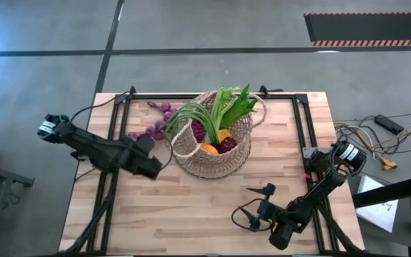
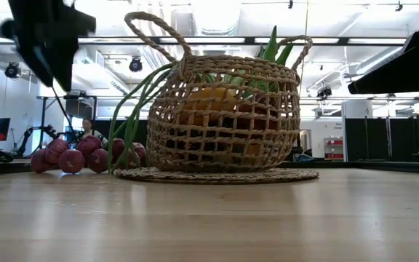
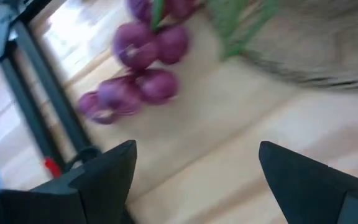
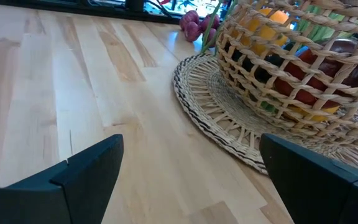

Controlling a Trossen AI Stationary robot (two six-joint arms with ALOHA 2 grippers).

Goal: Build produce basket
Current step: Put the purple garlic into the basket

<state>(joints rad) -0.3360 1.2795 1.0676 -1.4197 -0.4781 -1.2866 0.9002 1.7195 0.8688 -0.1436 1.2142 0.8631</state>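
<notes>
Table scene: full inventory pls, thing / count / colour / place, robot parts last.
basket: one, tan wicker, centre of the table toward its far edge, on a round woven mat
green leaves: a bundle, green, sticking out of the basket's top
orange fruit: at least one, orange, inside the basket
red fruit: one seen, dark red, inside the basket
red onions: purple, count unclear, on the table left of the basket
table: one, light wood
left gripper: open, empty, beside the red onions, left of the basket
right gripper: open, empty, on the near side, right of centre
</notes>
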